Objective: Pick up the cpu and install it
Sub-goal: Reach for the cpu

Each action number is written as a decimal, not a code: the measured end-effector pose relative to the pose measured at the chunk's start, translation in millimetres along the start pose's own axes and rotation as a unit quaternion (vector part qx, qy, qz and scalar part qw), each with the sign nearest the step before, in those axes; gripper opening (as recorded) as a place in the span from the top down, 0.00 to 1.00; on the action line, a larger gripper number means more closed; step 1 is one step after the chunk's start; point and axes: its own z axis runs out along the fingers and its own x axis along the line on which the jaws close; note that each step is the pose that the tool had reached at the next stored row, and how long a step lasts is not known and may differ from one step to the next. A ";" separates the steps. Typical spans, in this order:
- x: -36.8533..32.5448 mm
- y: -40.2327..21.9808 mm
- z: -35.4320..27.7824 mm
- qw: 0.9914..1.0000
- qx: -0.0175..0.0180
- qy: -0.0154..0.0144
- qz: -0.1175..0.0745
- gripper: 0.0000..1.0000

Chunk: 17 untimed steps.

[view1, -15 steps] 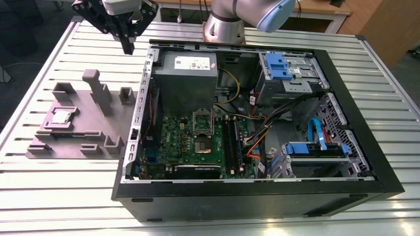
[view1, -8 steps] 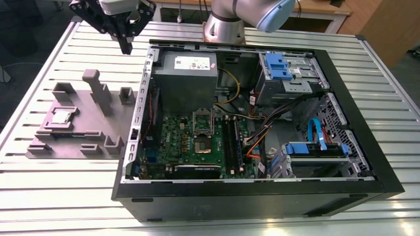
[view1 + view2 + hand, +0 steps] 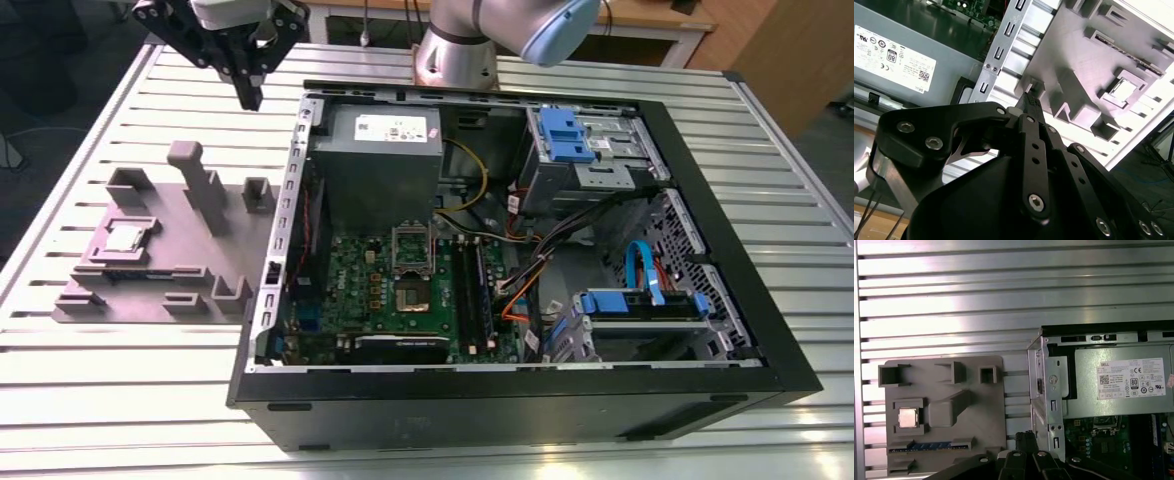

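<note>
The cpu [image 3: 127, 237] is a small silver square lying in a raised pocket of the grey fixture plate [image 3: 167, 270], on the table at the exterior view's left. It also shows in the first wrist view [image 3: 908, 417] and the second wrist view [image 3: 1124, 90]. My gripper [image 3: 250, 98] hangs high above the table, beyond the plate's far end and beside the computer case's corner. Its black fingers [image 3: 1026, 437] are shut together with nothing between them. Inside the case, the motherboard's socket [image 3: 411, 292] lies bare below its raised silver frame [image 3: 408, 243].
The open black computer case [image 3: 694, 200] fills the middle of the slatted metal table [image 3: 107, 400]. A grey power supply box [image 3: 380, 150] with a white label sits at its far end. Blue drive brackets [image 3: 567, 135] and loose cables lie at the exterior view's right. Upright posts [image 3: 200, 185] rise from the fixture plate.
</note>
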 end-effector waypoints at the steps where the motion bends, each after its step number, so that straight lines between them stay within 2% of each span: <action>1: 0.7 -0.1 0.0 1.000 0.000 0.000 0.000 0.90; 14: 8.9 -0.7 -0.2 1.000 0.000 0.000 0.000 0.90; 17: 16.3 -1.2 -0.4 1.000 0.000 0.000 0.000 0.90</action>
